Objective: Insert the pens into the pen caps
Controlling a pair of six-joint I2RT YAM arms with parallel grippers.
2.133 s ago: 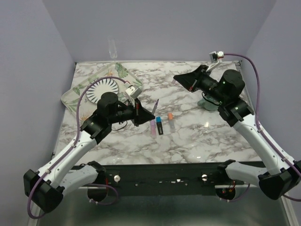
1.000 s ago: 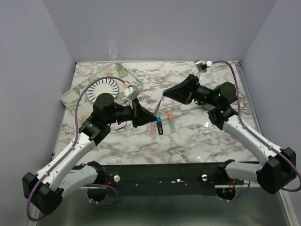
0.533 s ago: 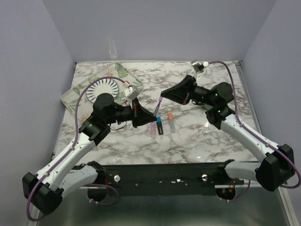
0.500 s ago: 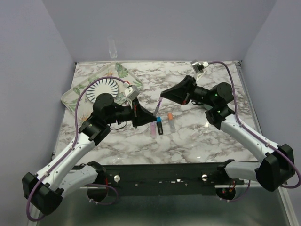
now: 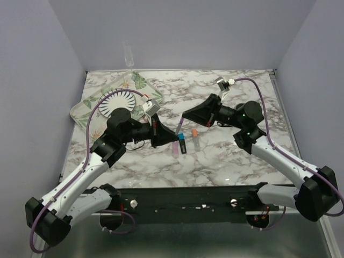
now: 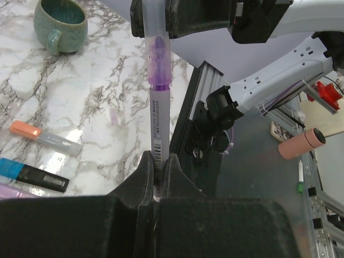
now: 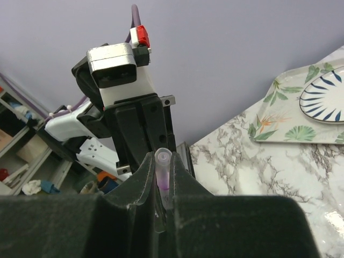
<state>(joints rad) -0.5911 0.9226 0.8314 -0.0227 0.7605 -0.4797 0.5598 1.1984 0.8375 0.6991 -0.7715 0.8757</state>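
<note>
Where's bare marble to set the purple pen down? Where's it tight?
Free: the table strip between the three markers and the near edge, and back centre, right of the tray. Tight: around them, where the purple pen in the left end effector meets the cap in the right end effector.

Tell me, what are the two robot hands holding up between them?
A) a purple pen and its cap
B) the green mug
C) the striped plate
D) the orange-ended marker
A: the left gripper pinches the purple pen while the right gripper grips the clear cap at its tip; the mug, the orange-ended marker and the plate are in neither gripper.
</note>
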